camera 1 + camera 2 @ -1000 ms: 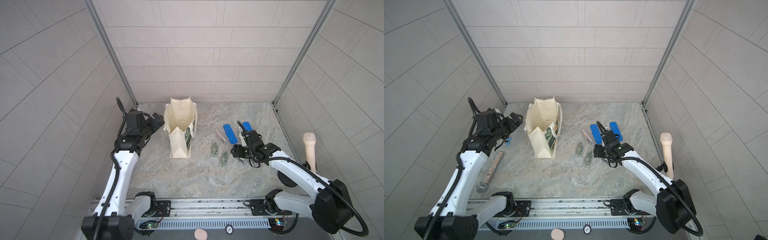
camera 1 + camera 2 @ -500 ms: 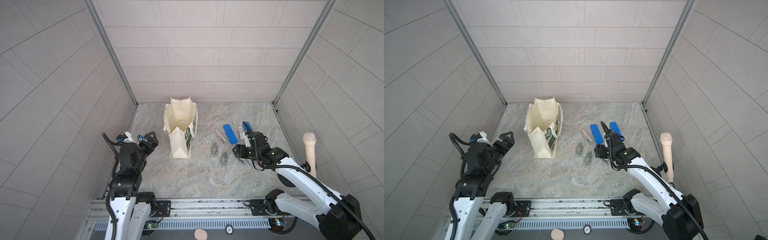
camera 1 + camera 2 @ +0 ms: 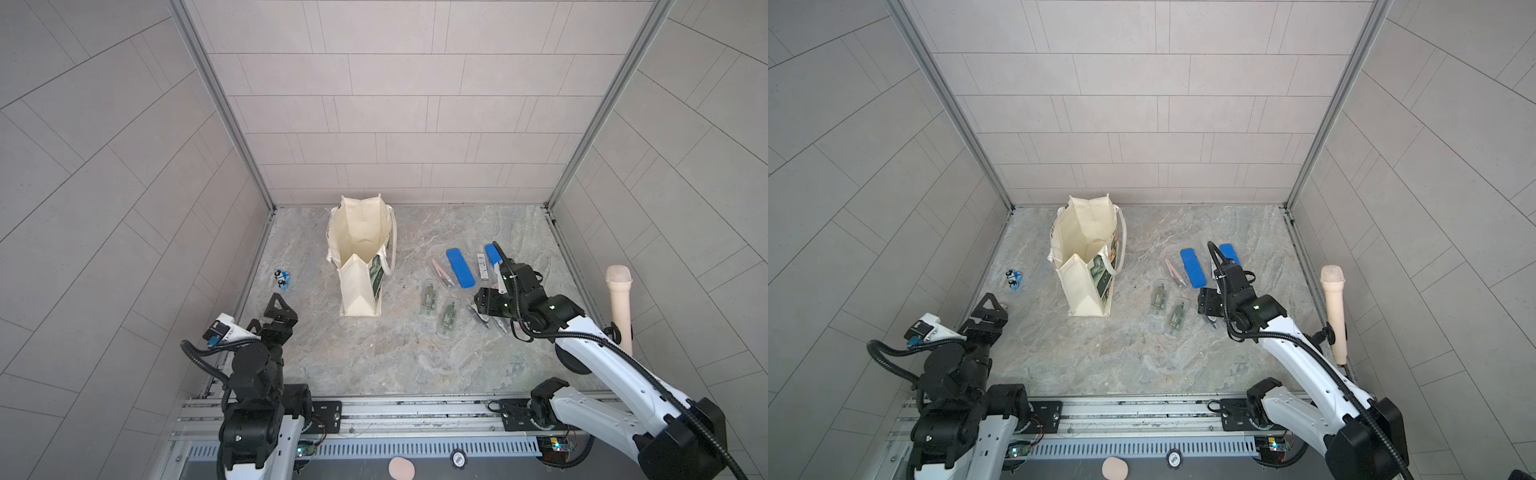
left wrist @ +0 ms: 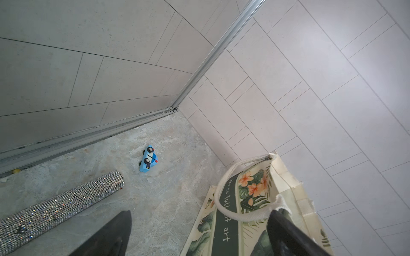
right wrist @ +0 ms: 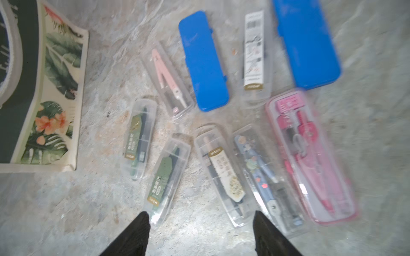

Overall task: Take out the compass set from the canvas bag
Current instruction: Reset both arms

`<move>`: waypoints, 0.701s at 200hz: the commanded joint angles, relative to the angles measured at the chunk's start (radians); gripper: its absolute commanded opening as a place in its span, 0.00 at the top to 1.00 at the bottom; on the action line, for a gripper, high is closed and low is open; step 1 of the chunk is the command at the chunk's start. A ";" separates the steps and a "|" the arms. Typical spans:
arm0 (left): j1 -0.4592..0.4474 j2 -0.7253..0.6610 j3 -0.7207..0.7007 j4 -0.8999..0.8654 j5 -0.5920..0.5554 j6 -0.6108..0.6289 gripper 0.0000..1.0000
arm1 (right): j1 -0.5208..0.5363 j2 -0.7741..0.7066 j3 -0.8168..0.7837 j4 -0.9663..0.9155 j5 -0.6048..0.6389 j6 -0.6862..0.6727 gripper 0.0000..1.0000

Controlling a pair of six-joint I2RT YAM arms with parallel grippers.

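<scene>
Printed words on a cream-white canvas bag [image 4: 255, 192] with green leaf pictures.
Its dark green band [image 4: 230, 200] reads "is full of art" in white; labels inside the clear plastic compass cases [image 5: 224, 170] are too blurred to read.

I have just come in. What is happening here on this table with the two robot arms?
The robot is to take compass sets out of a canvas bag. The bag stands open on the table, and from above nothing shows inside it. Several clear cases with compasses and two blue cases lie on the table beside it. The right gripper hovers over these cases, open and empty. The left gripper is low at the front left, apart from the bag, also open and empty.
</scene>
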 commanded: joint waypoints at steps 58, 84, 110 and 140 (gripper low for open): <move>0.000 0.115 -0.122 0.276 -0.013 0.229 0.00 | -0.012 -0.575 -0.393 0.434 0.629 -0.549 0.05; 0.000 0.121 -0.215 0.435 -0.001 0.277 0.04 | -0.028 -0.637 -0.559 0.611 0.619 -0.584 0.00; 0.000 0.169 -0.280 0.535 -0.067 0.292 0.00 | -0.080 -0.575 -0.670 0.797 0.560 -0.537 0.00; 0.000 0.290 -0.329 0.653 -0.066 0.344 0.00 | -0.177 -0.344 -0.680 0.973 0.476 -0.491 0.00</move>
